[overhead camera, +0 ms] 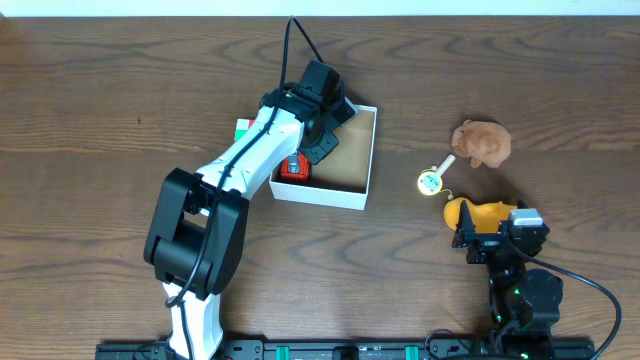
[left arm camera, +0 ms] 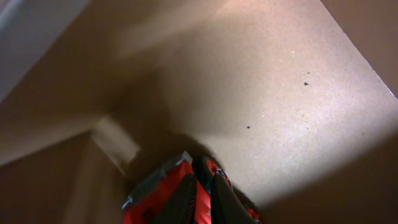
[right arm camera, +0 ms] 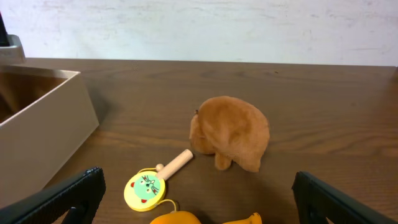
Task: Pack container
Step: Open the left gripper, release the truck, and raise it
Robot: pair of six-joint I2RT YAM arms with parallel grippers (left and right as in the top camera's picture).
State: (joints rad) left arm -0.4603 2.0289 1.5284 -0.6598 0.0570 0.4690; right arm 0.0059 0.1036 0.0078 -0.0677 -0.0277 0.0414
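Note:
The container (overhead camera: 322, 193), a shallow white box with a tan bottom, sits at the table's centre. My left gripper (overhead camera: 303, 152) reaches down into its front-left corner. In the left wrist view the gripper (left arm camera: 200, 194) is shut and empty just above a red toy (left arm camera: 155, 194) on the tan floor (left arm camera: 280, 93). The red toy (overhead camera: 294, 168) also shows in the overhead view. My right gripper (overhead camera: 487, 238) is open and empty, low over an orange toy (overhead camera: 476, 214). In the right wrist view its fingers (right arm camera: 199, 202) frame the orange toy (right arm camera: 186, 219).
A brown plush (overhead camera: 482, 142) (right arm camera: 233, 130) and a yellow-green round rattle with a wooden handle (overhead camera: 431, 179) (right arm camera: 146, 188) lie right of the box. The box's side wall (right arm camera: 43, 134) shows at left in the right wrist view. A small green object (overhead camera: 241, 127) lies by the box's left side.

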